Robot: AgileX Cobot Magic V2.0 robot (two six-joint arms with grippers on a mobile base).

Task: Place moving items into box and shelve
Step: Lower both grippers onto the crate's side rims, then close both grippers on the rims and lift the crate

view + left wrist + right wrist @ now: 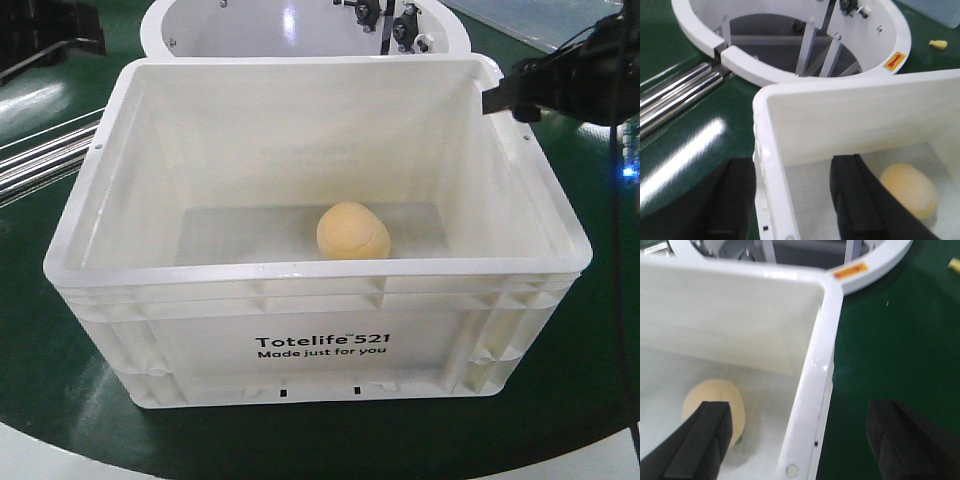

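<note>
One lump, yellowish-tan, is seen near the middle of the floor of the box, apart from all four walls; a second lump is not found in the box. The box is set on the green table, just before a white ring. The left gripper is spread open in the air, up and to the left of the box's left wall, with neither finger inside. The right gripper is likewise held apart across the right wall, so nothing is clamped by either. The box is judged stiff, light and glossy, so slipping is to be expected on the smooth walls. A hold is better taken high on both side walls, under the ribbed rim. The lump is likely to roll if the box is tipped, so a level lift is called for.
</note>
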